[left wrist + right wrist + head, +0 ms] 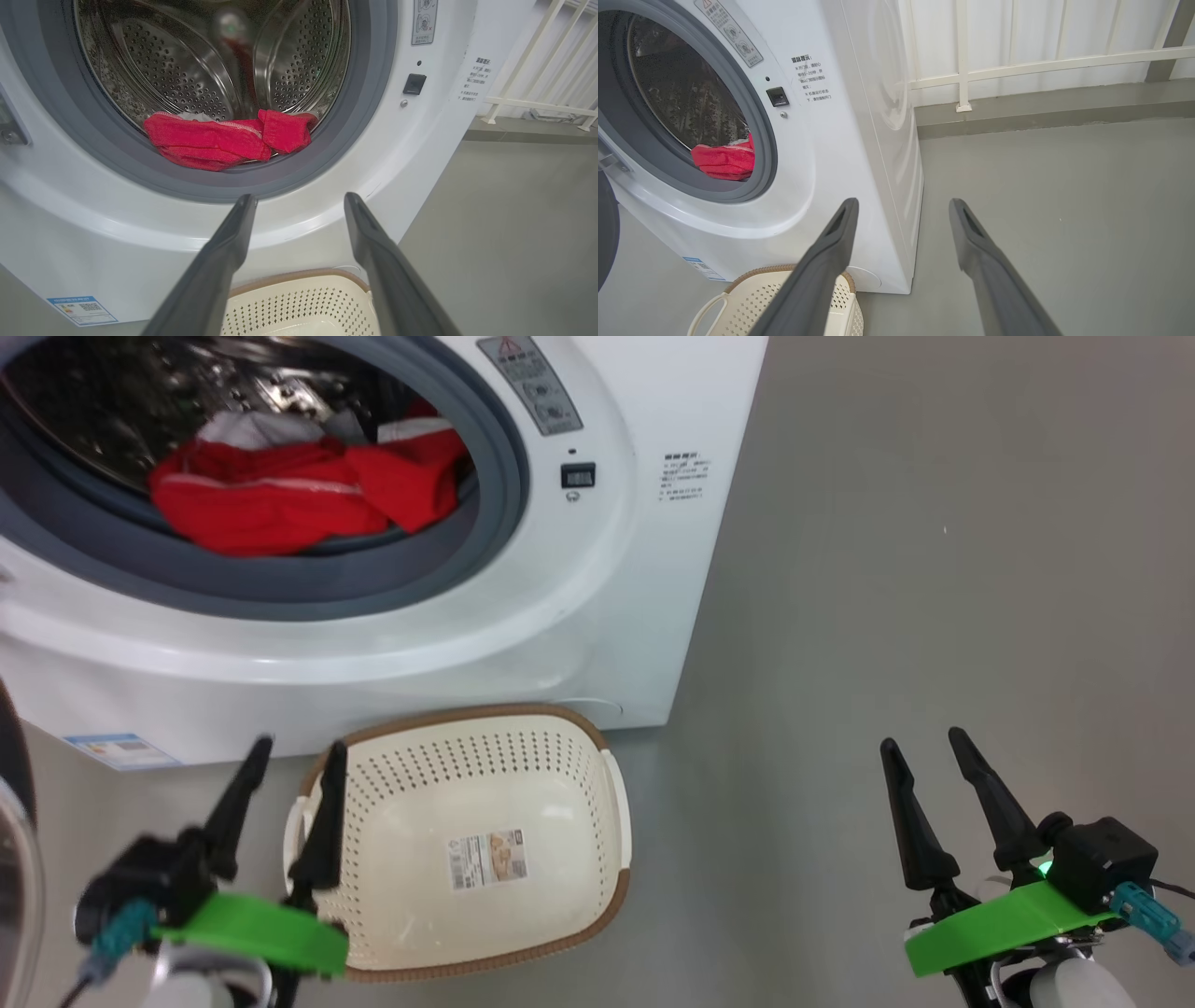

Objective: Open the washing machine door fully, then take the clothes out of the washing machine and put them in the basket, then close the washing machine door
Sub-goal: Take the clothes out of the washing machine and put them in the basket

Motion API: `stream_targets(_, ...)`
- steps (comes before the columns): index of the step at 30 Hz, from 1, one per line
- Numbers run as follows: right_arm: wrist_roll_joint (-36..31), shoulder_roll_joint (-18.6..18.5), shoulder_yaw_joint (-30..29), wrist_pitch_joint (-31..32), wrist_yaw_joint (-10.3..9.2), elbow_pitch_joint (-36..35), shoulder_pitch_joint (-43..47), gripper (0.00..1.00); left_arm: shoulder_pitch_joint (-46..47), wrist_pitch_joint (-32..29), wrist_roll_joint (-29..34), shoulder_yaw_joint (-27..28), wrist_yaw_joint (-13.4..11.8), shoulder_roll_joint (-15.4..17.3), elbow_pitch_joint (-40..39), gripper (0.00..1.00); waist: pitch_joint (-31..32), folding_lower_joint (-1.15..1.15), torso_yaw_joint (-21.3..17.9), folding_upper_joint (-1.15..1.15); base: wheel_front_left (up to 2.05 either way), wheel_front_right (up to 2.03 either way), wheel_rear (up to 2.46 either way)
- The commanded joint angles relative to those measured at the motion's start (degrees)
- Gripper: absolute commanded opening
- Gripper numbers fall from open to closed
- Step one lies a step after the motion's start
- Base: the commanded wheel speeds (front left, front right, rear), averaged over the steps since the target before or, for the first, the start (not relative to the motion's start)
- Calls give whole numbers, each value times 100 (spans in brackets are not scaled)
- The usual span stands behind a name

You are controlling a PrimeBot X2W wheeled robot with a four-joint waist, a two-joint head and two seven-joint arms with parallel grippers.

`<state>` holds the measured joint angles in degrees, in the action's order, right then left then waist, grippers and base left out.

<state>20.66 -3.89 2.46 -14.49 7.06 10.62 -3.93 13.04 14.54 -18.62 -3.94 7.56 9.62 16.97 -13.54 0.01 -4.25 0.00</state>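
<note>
The red jerseys (280, 499) lay heaped at the front lip inside the washing machine (597, 616), looking soft, light and limp, probably best pinched at a raised fold. The left gripper (301, 745) and right gripper (922, 738) hung spread and empty in front of it.

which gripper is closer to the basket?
The left gripper: in the head view it overlaps the basket's left rim. The right gripper is over bare floor, well off to the basket's right.
</note>
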Motion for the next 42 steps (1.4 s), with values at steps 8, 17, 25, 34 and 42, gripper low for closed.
stream_targets(8, -16, 39, 202, -51, 43, -205, -459, 100, 2035, 46, 258, -25, -8, 313, 1386, 100, -872, 0, -318, 0, 0, 0, 0)
stream_targets(17, 4, 89, 261, -51, 43, -255, -725, 100, 3853, 46, 427, -87, -81, 465, 2927, 100, -1414, 0, -515, 0, 0, 0, 0)
stream_targets(25, 123, 100, 325, -51, 43, -324, -962, 100, 5240, 45, 614, -181, -407, 514, 4049, 100, -1823, 0, -586, 0, 0, 0, 0)
stream_targets(34, 251, 101, 511, -51, 43, -383, -1228, 100, 6138, 46, 733, -325, -563, 604, 5060, 100, -2151, 0, -716, 0, 0, 0, 0)
stream_targets(42, 282, 101, 573, -51, 43, -412, -1281, 100, 6358, -114, 731, -418, -535, 717, 5524, 100, -2281, 0, -798, 0, 0, 0, 0)
